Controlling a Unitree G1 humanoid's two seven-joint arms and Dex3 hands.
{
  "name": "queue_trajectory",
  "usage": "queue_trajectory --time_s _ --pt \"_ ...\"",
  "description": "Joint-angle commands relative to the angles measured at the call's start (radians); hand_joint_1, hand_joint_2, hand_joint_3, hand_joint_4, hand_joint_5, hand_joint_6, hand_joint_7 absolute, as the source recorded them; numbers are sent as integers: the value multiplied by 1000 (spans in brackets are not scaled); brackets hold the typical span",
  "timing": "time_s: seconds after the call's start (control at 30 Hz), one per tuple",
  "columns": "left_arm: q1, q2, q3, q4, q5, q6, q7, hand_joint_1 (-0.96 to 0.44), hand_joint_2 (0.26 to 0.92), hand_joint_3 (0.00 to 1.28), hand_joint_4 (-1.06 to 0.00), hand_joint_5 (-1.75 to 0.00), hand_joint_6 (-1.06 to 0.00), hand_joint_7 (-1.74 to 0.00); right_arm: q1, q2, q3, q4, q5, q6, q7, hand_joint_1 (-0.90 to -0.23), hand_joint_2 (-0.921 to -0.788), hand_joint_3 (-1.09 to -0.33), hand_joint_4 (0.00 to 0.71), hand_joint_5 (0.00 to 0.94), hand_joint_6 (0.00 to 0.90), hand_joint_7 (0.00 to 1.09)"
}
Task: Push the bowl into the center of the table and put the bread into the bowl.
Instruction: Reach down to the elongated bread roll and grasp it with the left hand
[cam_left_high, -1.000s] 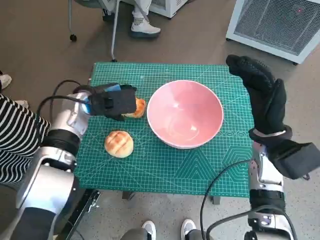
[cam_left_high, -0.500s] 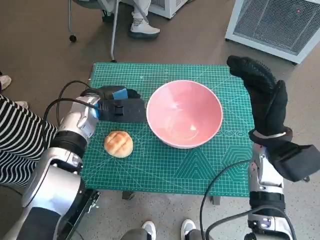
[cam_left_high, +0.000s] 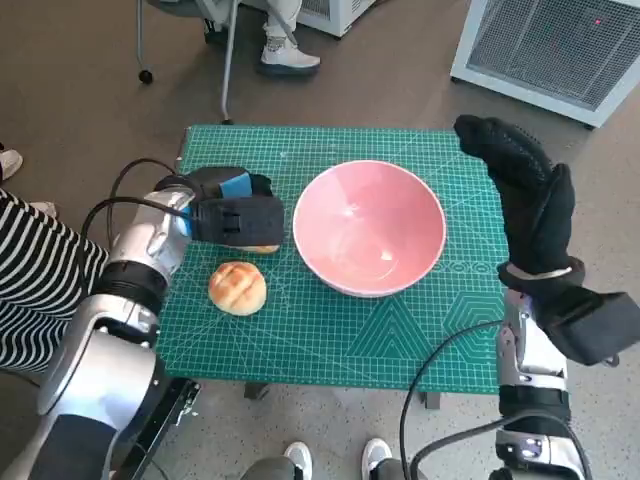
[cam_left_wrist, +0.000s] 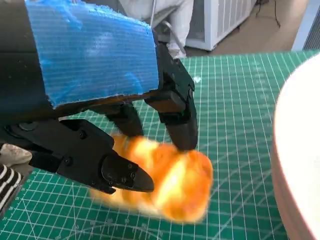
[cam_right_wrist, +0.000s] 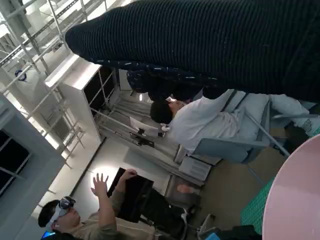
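Centrally on the green cutting mat (cam_left_high: 330, 330) sits the pink bowl (cam_left_high: 369, 228), upright, with nothing inside, its rim reaching close to the mat's middle and a little toward the right half. Just beside its left rim lies one bread roll (cam_left_wrist: 165, 182), golden and glossy, mostly hidden in the head view under the left hand (cam_left_high: 235, 215). The left wrist view shows that hand's black fingers (cam_left_wrist: 177, 117) coming down on the roll's top and a lower black part against its near side, so the hand grasps the roll, which seems to sit on or barely above the mat; I cannot tell which. A second bread roll (cam_left_high: 238, 288), round with a scored crust, lies alone nearer the front left of the mat, apart from hand and bowl.

No brand or readable writing shows; the mat carries only pale grid lines and angle markings.

The right hand (cam_left_high: 525, 195) hangs raised at the table's right edge, glove fingers extended and loosely apart, grasping nothing, apart from the bowl. Bare mat stretches in front of the bowl and along the far edge behind it. A person in a striped sleeve (cam_left_high: 30, 290) is at the left; white shoes (cam_left_high: 290, 55) stand beyond the far edge, and a white grilled appliance (cam_left_high: 560, 45) stands at the far right.
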Motion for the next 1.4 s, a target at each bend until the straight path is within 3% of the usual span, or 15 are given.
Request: queue_trajectory --time_s 0.03,0.7,1.23,1.3,1.33,1.37,1.4 --pt "-37 42 28 -17 -23 -42 13 0 921 109 -685 -1198 -536 -1223 23 7 1 11 -3 8 -5 -780 -921 -697 213 0 73 532" --pt "-90 149 172 -218 -141 -206 -13 0 921 86 -695 -1164 -573 -1211 24 4 -1 14 12 10 8 -784 -921 -696 194 0 63 525" --pt "35 177 297 -609 -301 -219 -108 1 920 86 -706 -1181 -566 -1193 36 1 3 -9 9 16 5 -783 -921 -696 193 0 62 526" --pt "54 189 293 -642 -312 -177 -166 0 921 161 -619 -1251 -476 -1301 39 0 2 -12 10 16 6 -782 -921 -696 194 0 62 526" --pt "61 194 289 -658 -314 -154 -194 -41 847 161 -417 -1021 -322 -1098 40 -1 1 -13 10 16 6 -782 -921 -696 194 0 62 526" --pt "65 210 276 -692 -309 -96 -259 -55 819 164 -358 -910 -280 -1001 41 -1 1 -14 11 16 6 -782 -921 -696 194 0 62 526" --pt "68 222 268 -719 -305 -53 -305 -114 765 157 -229 -584 -179 -731 42 -2 0 -16 11 17 6 -782 -921 -695 194 0 62 526"
